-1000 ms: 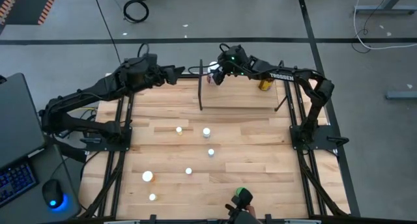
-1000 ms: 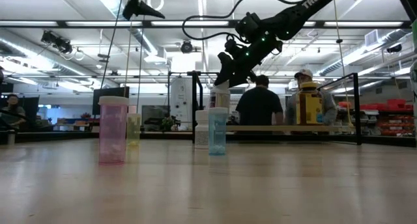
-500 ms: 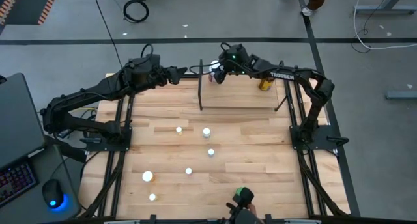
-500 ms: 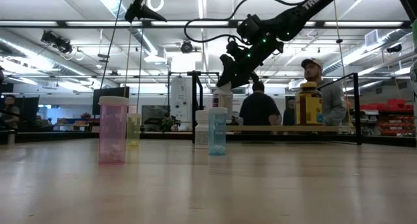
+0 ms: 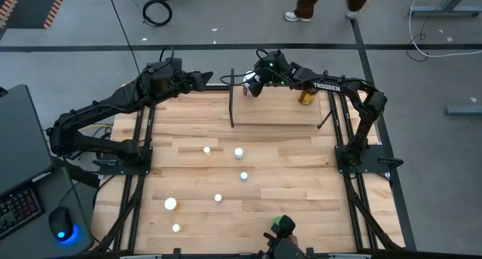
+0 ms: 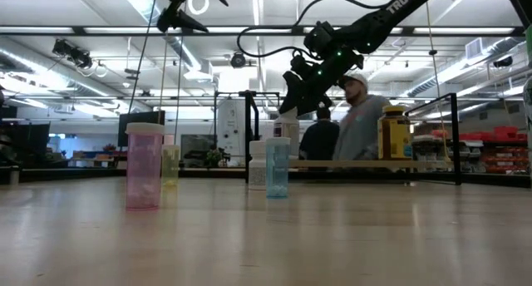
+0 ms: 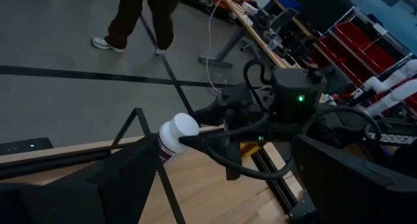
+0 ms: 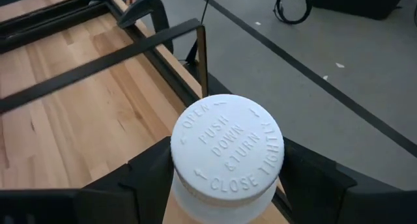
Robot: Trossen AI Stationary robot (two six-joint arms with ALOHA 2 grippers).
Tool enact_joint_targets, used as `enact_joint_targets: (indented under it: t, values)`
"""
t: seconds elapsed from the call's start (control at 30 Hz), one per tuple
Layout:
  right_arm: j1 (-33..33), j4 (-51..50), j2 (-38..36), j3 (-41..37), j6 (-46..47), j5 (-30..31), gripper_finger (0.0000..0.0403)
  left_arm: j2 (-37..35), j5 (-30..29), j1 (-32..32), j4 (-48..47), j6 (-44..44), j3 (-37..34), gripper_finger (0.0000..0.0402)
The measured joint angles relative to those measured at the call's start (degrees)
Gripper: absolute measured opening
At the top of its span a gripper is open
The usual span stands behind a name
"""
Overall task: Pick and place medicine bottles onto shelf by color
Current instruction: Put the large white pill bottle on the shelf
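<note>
Holding a white-capped white medicine bottle [image 8: 225,152] between clamped fingers, our right gripper [image 5: 251,83] hovers over the far left end of the narrow light-wood shelf [image 5: 275,108], at whose other end one yellow dark-capped bottle [image 5: 306,97] already stands; several small bottles [image 5: 239,153] wait on the tabletop nearer us, so we judge most sorting remains, with our left gripper [image 5: 207,77], state unclear, idle left of the shelf.

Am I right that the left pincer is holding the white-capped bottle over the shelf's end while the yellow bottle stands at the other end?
Not quite: it is the right pincer that holds the white-capped bottle, as the high and right wrist views show. The left pincer holds nothing. The yellow bottle does stand at the shelf's other end.
</note>
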Motion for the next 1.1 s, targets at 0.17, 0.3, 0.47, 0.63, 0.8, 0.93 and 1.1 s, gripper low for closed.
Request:
enact_joint_targets:
  t: [0.17,0.3,0.47,0.63,0.8,0.93,1.1]
  values:
    - [0.0,2.4,-0.1,-2.1,1.9,0.3,0.0256,0.0,0.0,0.5,-0.1,1.2,0.0,0.0355]
    - [0.1,3.4,-0.2,-2.5,1.9,0.5,0.0256,0.0,0.0,0.5,-0.1,1.1,0.0,0.0355]
    - [0.4,4.7,0.0,-2.6,2.1,0.4,0.0256,0.0,0.0,0.5,-0.1,1.0,0.0,0.0355]
    - [1.1,4.8,0.0,-2.6,2.8,0.0,0.0256,0.0,0.0,0.5,-0.1,1.1,0.0,0.0355]
    - [1.6,4.9,0.0,-2.7,4.2,0.0,0.0264,0.0,2.9,0.5,-0.1,1.1,0.0,0.0355]
    - [1.6,4.4,0.1,-2.7,6.2,-0.2,0.0285,0.0,5.4,0.5,-0.2,1.1,0.0,0.0355]
    - [2.0,4.4,0.2,-2.8,6.6,0.3,0.0306,0.0,5.6,0.5,-0.2,1.1,0.0,0.0355]
